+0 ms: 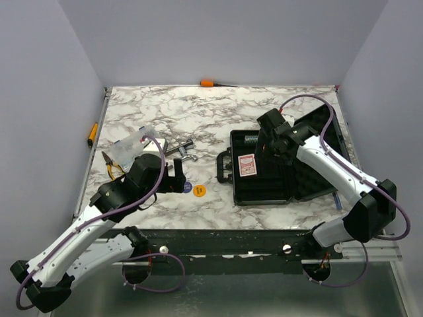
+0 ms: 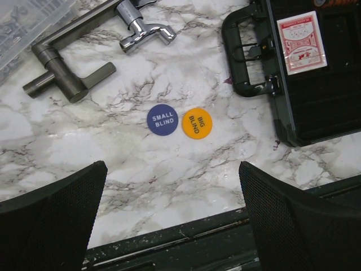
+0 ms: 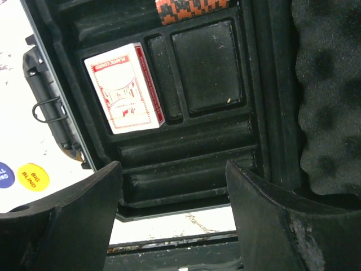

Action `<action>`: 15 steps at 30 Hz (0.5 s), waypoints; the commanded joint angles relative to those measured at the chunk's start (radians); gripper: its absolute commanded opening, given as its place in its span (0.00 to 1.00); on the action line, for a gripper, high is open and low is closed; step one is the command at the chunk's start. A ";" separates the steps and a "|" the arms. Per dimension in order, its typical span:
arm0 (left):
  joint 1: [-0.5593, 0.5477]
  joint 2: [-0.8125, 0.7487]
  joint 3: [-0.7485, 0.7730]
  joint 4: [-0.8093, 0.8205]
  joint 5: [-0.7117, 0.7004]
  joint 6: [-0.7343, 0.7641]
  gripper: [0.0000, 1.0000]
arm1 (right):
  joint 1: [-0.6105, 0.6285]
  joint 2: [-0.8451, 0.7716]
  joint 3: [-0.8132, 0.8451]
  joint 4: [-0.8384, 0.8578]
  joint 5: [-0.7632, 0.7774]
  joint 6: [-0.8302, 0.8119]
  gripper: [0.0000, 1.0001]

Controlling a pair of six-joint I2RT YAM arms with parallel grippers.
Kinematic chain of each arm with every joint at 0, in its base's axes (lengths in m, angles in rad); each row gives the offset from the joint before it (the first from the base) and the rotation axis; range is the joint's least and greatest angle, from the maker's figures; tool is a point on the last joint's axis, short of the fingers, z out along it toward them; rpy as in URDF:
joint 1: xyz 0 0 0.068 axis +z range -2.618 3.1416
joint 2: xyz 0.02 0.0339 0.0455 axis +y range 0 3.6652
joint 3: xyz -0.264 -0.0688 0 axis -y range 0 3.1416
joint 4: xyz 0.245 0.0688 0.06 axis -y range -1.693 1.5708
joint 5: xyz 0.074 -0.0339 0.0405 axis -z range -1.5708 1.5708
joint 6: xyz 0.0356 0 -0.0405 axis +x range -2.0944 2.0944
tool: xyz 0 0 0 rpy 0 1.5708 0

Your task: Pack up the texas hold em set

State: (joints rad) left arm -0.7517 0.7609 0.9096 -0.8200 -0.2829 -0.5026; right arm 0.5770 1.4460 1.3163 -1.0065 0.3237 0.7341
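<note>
Case (image 1: pixel 264 188) lying open at table (image 1: pixel 218 112) right; card deck (image 1: pixel 246 164), chips (image 3: pixel 192 8) (partly cropped) seated inside. Blue disc (image 2: pixel 162 119), orange disc (image 2: pixel 197 122) being left outside. Left gripper being held spread, right gripper closing, both empty.

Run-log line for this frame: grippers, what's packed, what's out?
left gripper: open, by blue disc and orange disc on table | right gripper: closing, over case | case: lid open, card deck and chip stack inside

The table (image 2: pixel 141 169) is smooth, marble-patterned and faintly glossy. The case (image 3: pixel 186 152) is matt black moulded plastic, and its foam (image 3: pixel 327 84) is dimpled. The tap (image 2: pixel 67 73) is brushed grey metal with a shiny chromed end.
</note>
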 commanded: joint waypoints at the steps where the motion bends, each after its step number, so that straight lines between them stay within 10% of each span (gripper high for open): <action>1: 0.008 -0.104 -0.067 -0.045 -0.083 0.032 0.99 | -0.026 0.045 -0.023 0.050 -0.009 -0.039 0.75; 15: 0.009 -0.363 -0.181 -0.015 -0.167 -0.001 0.99 | -0.113 0.108 -0.142 0.169 -0.107 -0.067 0.49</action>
State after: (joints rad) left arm -0.7471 0.4206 0.7410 -0.8459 -0.3981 -0.4919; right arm 0.4808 1.5402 1.2030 -0.9001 0.2634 0.6872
